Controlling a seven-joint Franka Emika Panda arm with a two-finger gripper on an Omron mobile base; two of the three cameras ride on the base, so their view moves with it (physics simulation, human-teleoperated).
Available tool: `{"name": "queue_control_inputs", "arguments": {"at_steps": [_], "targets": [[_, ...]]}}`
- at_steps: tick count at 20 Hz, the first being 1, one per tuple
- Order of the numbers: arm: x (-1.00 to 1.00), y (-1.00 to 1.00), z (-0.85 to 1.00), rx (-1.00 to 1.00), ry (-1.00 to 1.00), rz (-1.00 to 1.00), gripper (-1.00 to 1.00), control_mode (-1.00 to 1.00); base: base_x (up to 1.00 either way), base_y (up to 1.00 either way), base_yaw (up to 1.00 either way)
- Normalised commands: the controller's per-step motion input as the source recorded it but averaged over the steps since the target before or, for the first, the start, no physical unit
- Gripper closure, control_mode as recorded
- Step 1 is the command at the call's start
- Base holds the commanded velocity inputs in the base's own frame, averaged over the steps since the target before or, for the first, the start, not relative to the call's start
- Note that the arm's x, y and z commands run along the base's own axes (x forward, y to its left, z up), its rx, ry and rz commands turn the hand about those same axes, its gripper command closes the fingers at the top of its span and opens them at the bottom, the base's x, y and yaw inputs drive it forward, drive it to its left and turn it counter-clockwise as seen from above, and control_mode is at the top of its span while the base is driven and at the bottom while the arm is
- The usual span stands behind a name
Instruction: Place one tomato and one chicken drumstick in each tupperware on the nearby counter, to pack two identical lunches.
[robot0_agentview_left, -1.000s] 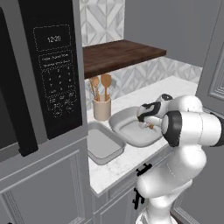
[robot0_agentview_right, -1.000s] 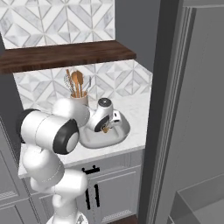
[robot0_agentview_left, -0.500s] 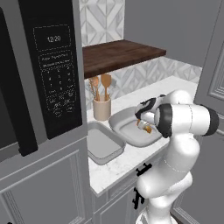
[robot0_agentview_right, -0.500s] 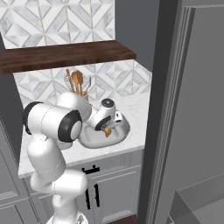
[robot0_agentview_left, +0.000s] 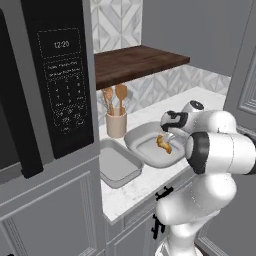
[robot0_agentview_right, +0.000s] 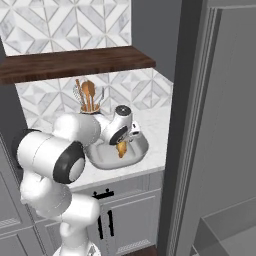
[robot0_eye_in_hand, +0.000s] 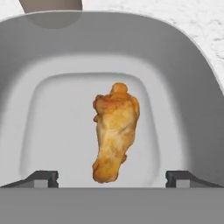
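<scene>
Chicken drumstick (robot0_eye_in_hand: 114, 133) lying on the floor of the wider, rounder tupperware (robot0_eye_in_hand: 52, 57), roughly at the tray's middle, fat end toward the far rim, thin end toward the tool. Touching nothing but the tray floor, as far as the hand view tells. Same drumstick (robot0_agentview_left: 164, 144) seen from the left base view as a small golden piece in the round tray (robot0_agentview_left: 137, 137), and from the right base view (robot0_agentview_right: 121, 148) just under the hand.

Tool (robot0_eye_in_hand: 112, 177) spread wide, fingertips (robot0_eye_in_hand: 41, 177) standing well apart at either side of the drumstick's thin end and clamped on nothing. Drumstick between the two tips in line, though just beyond them and clear of both. Tool (robot0_agentview_left: 170, 134) hanging just above the tray's far right part in the left base view.

Step in hand, by the look of it: letting go and backing off. Best done by lifting straight up along the tool's own axis, keeping the tips wide (no sideways sweep, or the thin end gets dragged), and clearing the raised rim before swinging away.

Further out: narrower rectangular tupperware (robot0_agentview_left: 117, 165) sitting just beside the round one toward the worktop's left end, nothing visible in it. Beige utensil crock (robot0_agentview_left: 116, 124) behind both, near the back edge of the worktop (robot0_agentview_left: 130, 192). No tomato to be made out in either tray, so most of the packing judged still to do.
</scene>
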Motion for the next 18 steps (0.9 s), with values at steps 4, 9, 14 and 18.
{"name": "queue_control_inputs", "arguments": {"at_steps": [4,9,14,18], "targets": [[-1.00,0.32,0.47,-0.03,-0.02,0.00,-1.00,-1.00,0.00,0.00,0.00],[-1.00,0.33,0.58,-0.04,-0.19,-0.05,-1.00,-1.00,0.00,0.00,0.00],[-1.00,0.03,0.55,0.08,-0.29,-0.08,-1.00,-1.00,0.00,0.00,0.00],[-1.00,0.13,0.32,0.27,-0.13,-0.21,-1.00,-1.00,0.00,0.00,0.00]]}}
